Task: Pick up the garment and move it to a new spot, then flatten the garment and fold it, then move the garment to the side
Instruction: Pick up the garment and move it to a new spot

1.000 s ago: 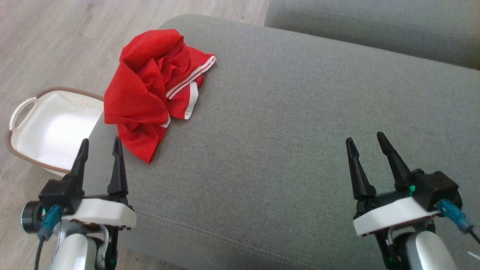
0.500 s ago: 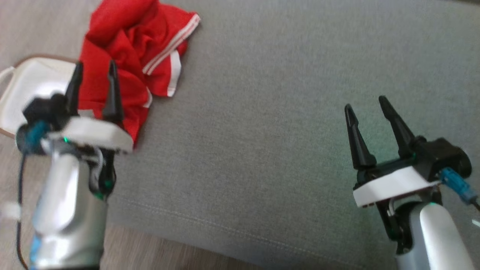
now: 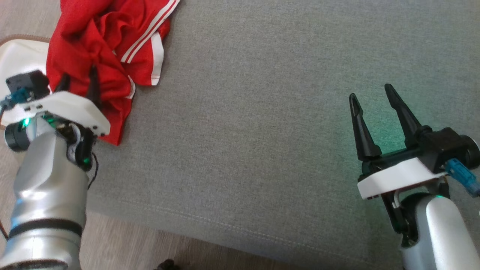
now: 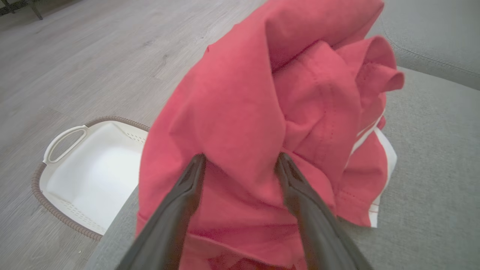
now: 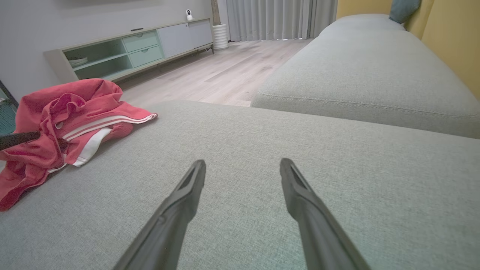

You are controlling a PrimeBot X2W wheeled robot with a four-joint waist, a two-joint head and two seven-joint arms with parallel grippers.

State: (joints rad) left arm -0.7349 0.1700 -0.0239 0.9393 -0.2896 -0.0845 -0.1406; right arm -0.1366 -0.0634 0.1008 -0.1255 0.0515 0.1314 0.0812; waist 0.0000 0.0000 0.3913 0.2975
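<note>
Left claw [image 4: 240, 156] advanced to red garment [image 4: 232, 93], spread wide, fold between tips

We see soft, even daylight; a green glow tints the sofa [image 3: 262, 131] by the right end effector [image 3: 370, 91]; the left forearm [image 3: 48, 202] blurs.

text: none legible | labels: none | brands: none | numbers: none | signs: none

Wide-spread right gripper [image 5: 243, 162] over grey cushion [image 5: 262, 131], garment [image 5: 56, 123] far left.
</note>
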